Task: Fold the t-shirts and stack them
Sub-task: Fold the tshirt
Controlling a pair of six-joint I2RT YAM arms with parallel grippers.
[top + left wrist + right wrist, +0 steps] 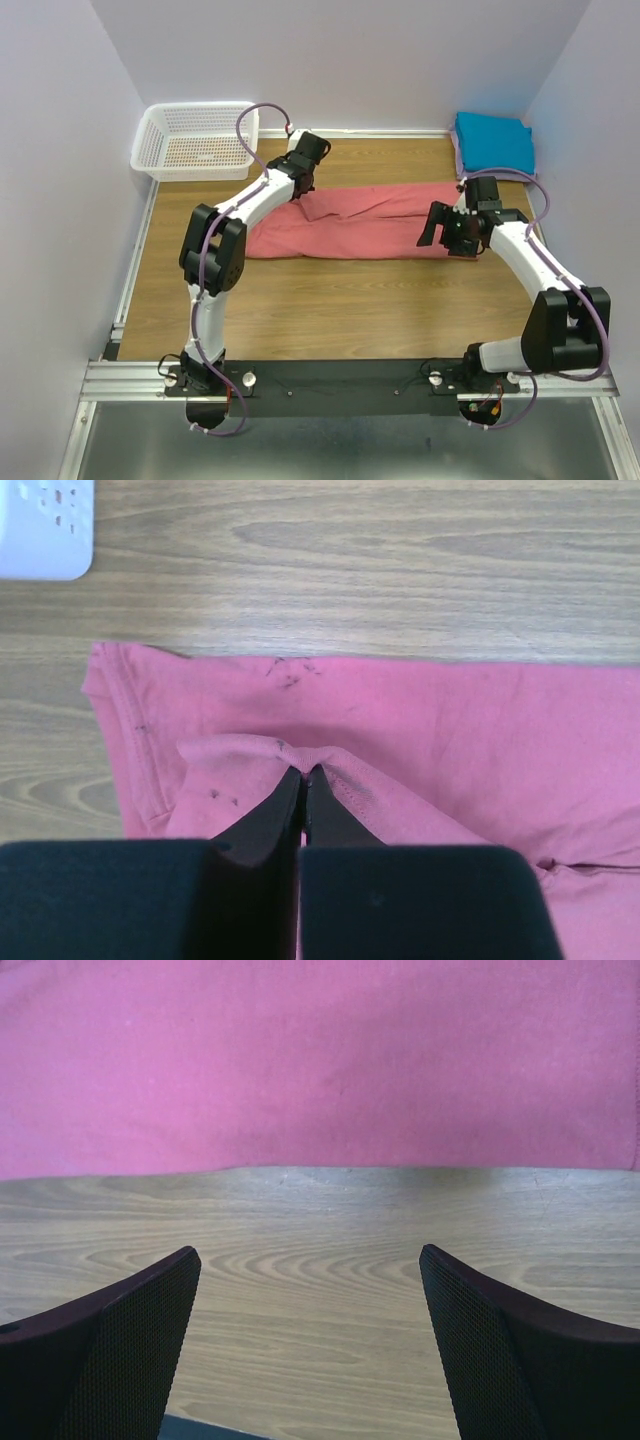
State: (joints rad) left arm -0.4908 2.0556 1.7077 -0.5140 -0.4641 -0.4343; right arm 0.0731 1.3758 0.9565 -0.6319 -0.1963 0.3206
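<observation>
Bright, even diffuse light from above, no glare. Faint soft shadows under the arms [255, 200] on the table [330, 300]. Top view sharp. Left wrist view: fingers [265, 820] at 6 o'clock dark and slightly blurred. Right wrist view: pink shirt [320, 1060] at 12 o'clock soft and oversaturated.

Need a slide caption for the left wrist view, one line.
Left gripper shut on a pinched fold of the pink t-shirt on the wooden table, basket corner at upper left.
</observation>
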